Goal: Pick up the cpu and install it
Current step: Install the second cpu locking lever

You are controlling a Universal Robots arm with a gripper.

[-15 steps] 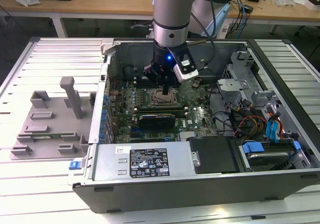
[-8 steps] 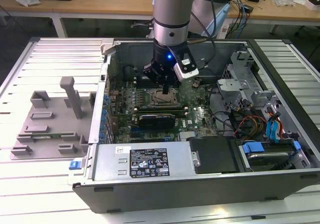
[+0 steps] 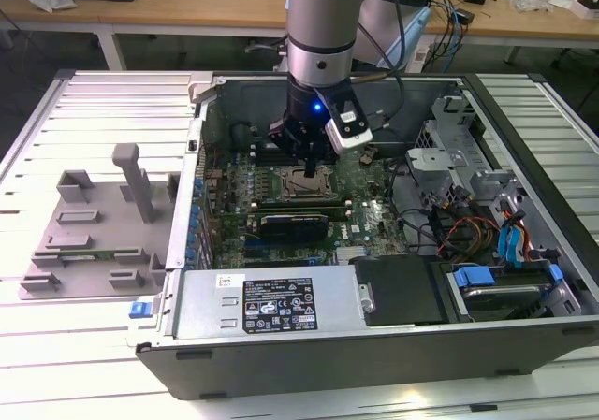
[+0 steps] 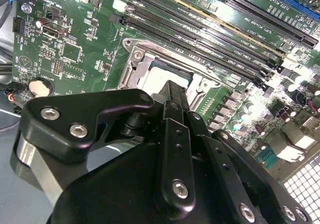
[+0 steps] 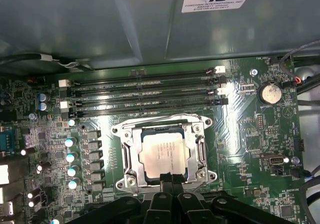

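One cpu (image 5: 165, 153) sits in your socket (image 5: 165, 151).
Gripper (image 5: 170, 176) fingers closed together, empty, just above cpu edge.

The arm (image 3: 319, 27) points straight down, its tool (image 5: 170, 178) with fingers pressed together.

From my seat, the gripper (image 3: 310, 171) hangs inside the open computer case (image 3: 281, 350), directly above the socket frame (image 5: 164, 152) on the motherboard (image 3: 374, 216). The cpu (image 5: 165, 151) lies in that frame, just under my fingertips (image 5: 169, 177). Beyond the gripper, past the socket, run the memory slots (image 5: 142, 92). Well off toward the exterior view's left, outside the case, the plastic tray (image 3: 89, 228) sits on the table (image 3: 56, 364).
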